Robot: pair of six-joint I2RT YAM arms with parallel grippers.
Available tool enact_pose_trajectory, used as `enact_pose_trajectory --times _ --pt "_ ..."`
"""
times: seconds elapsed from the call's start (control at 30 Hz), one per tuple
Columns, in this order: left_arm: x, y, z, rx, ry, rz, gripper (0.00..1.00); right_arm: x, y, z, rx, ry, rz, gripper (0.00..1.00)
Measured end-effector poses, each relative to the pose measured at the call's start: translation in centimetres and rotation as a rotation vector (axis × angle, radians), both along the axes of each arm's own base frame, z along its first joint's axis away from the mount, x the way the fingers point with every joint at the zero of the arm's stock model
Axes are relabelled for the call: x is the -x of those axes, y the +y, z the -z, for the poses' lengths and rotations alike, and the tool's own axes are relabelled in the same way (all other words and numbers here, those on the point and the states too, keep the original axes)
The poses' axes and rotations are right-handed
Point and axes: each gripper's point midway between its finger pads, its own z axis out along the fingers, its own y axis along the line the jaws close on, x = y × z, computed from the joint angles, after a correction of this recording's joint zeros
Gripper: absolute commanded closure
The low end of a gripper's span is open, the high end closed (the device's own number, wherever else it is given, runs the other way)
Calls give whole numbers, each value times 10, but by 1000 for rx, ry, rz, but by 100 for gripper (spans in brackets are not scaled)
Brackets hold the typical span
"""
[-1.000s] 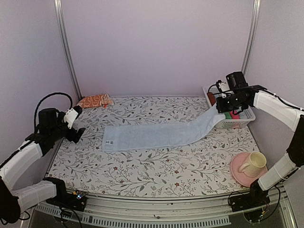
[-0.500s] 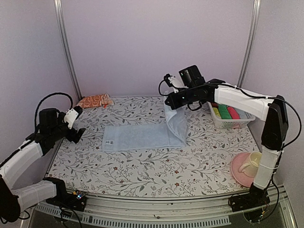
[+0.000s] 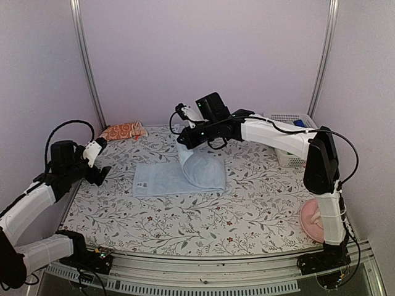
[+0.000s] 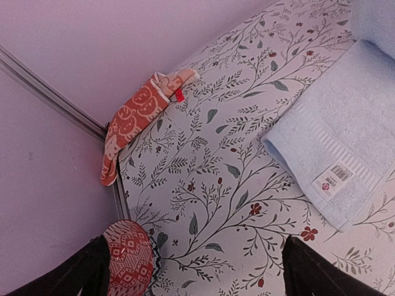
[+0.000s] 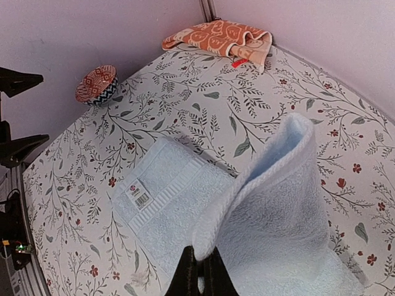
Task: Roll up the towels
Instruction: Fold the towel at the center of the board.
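right gripper (image 5: 199, 274) pinches one end of the light blue towel (image 3: 163, 179), held up over the flat half mid-table. Cloth looks soft, light and limp, so best gripped at the hemmed edge. left gripper (image 3: 100, 161) spread wide, empty. orange-red towel (image 3: 123, 131) sits crumpled in the back-left corner.

Pale blue and orange-red on a flowered table.
The blue towel (image 3: 162, 179) is plain light blue, with a white label (image 4: 333, 179) bearing a barcode and a red dot. At far left, the orange towel (image 3: 123, 131) carries white cartoon faces and a red tag (image 4: 179, 94). The tablecloth (image 3: 185, 216) is white with grey-green leafy vines and small red flowers. The little bowl (image 4: 126, 256) is red with white diamonds inside, dark-and-white zigzag outside. Near right, the plate (image 3: 307, 219) is pink.
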Motion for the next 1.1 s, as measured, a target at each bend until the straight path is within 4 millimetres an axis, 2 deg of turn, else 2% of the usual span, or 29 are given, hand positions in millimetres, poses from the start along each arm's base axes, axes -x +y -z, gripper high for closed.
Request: enact_pose_trajectory --times 0.37,0.47,0.63,0.97,1.03,1.07,1.1 --pt "0 0 0 0 -1 -1 3 2 30 32 -30 20 -31 98" --pt "0 1 0 0 -2 -2 3 1 33 30 -48 14 -30 98" --pt "0 1 -1 0 -3 -2 3 0 42 14 -98 -20 -37 98" --pt "0 1 -1 0 -4 -2 3 13 61 -4 -168 -31 -100 98" --pt "0 1 -1 1 -4 -2 3 14 65 -1 -173 -25 -107 98" --pt "0 1 -1 1 -4 -2 3 14 70 12 -169 -13 -113 98" --pt "0 1 -1 1 -4 -2 3 14 70 14 -166 -10 -113 98"
